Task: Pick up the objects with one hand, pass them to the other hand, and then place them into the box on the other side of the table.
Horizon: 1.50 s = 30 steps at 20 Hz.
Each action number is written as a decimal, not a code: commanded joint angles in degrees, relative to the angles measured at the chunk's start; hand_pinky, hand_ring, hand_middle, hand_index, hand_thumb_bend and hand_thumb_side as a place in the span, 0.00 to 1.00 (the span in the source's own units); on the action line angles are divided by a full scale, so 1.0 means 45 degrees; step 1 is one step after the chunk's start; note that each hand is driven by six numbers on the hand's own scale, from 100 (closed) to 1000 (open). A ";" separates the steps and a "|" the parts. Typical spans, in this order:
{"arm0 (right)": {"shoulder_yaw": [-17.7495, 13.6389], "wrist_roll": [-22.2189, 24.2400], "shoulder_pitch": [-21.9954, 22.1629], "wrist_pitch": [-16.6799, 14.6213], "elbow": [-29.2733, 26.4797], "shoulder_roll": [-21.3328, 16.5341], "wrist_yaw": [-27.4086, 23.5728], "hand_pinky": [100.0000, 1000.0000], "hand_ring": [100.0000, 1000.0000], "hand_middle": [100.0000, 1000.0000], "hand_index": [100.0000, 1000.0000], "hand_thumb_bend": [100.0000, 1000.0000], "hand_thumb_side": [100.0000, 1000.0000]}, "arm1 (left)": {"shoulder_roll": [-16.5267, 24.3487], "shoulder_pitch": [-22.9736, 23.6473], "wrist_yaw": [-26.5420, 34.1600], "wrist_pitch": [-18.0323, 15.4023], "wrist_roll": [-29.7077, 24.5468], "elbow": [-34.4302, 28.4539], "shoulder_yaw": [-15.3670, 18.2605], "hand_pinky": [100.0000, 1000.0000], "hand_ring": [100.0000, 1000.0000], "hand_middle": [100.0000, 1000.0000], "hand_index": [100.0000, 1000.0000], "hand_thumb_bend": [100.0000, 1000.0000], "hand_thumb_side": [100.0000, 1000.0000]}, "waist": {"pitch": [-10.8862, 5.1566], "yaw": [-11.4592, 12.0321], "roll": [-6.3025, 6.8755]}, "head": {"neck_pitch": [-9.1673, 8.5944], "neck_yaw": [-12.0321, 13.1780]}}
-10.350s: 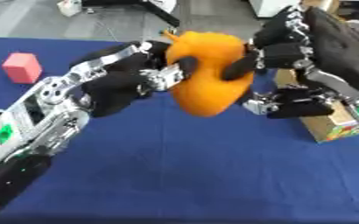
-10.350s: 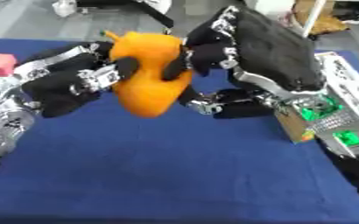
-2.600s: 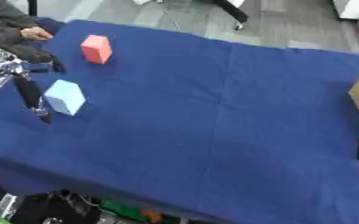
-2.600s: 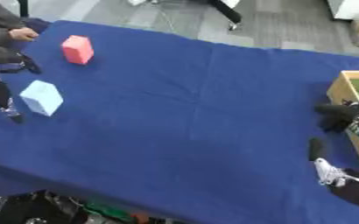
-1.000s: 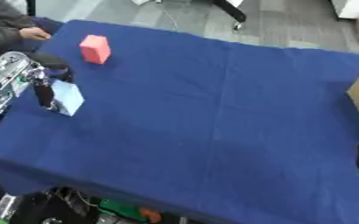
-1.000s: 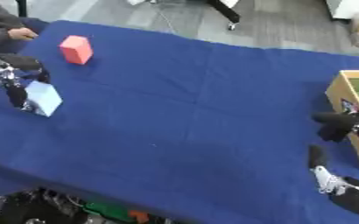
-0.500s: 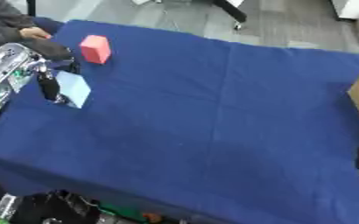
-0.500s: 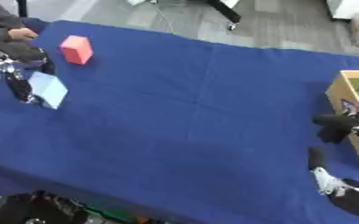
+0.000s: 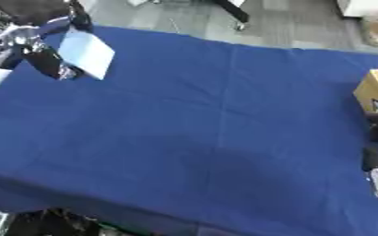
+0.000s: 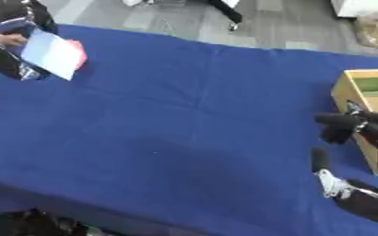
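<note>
A light blue cube (image 9: 85,53) hangs above the blue table (image 9: 208,138) at the far left. My left hand (image 9: 32,44) is shut on it, black fingers curled round its left side. Just behind the cube's right edge a red cube (image 10: 80,53) peeks out on the table; in the left eye view it is hidden. At the right edge stands the tan open box (image 10: 368,87). My right hand (image 10: 347,126) hovers in front of that box, open, fingers pointing left and holding nothing.
The table's front edge runs along the bottom, with dark clutter (image 9: 55,223) below it. Grey floor and a chair base (image 9: 228,9) lie beyond the far edge. A wide stretch of blue cloth separates the two hands.
My left hand has closed on the light blue cube and lifted it off the table. The right hand has stayed by the box.
</note>
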 commanded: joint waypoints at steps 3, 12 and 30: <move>-0.0212 -0.0189 -0.0621 -0.0220 -0.0269 -0.0216 -0.0061 0.35 0.43 0.46 0.75 0.00 0.22 | -0.1274 -0.0533 0.1606 -0.0706 0.1816 -0.0446 0.0227 0.76 0.64 0.50 0.60 0.37 0.00 | -0.0342 -0.0011 -0.0222 | -0.0022 -0.0741; -0.0126 -0.0802 -0.1967 -0.0875 -0.0269 -0.0190 -0.0058 0.37 0.45 0.47 0.76 0.06 0.18 | -0.5144 -0.0641 0.6958 -0.1033 0.4247 -0.0449 -0.0349 0.72 0.59 0.47 0.56 0.06 0.00 | -0.0316 -0.0068 -0.0503 | -0.0022 -0.2086; 0.0768 0.0332 -0.4613 -0.3072 -0.0269 -0.0812 0.1905 0.58 0.58 0.60 0.93 0.50 0.25 | -0.5608 -0.0619 1.2997 0.0933 0.3252 -0.0449 -0.3184 0.69 0.58 0.47 0.55 0.03 0.09 | -0.0260 -0.0094 -0.0585 | -0.0022 -0.2277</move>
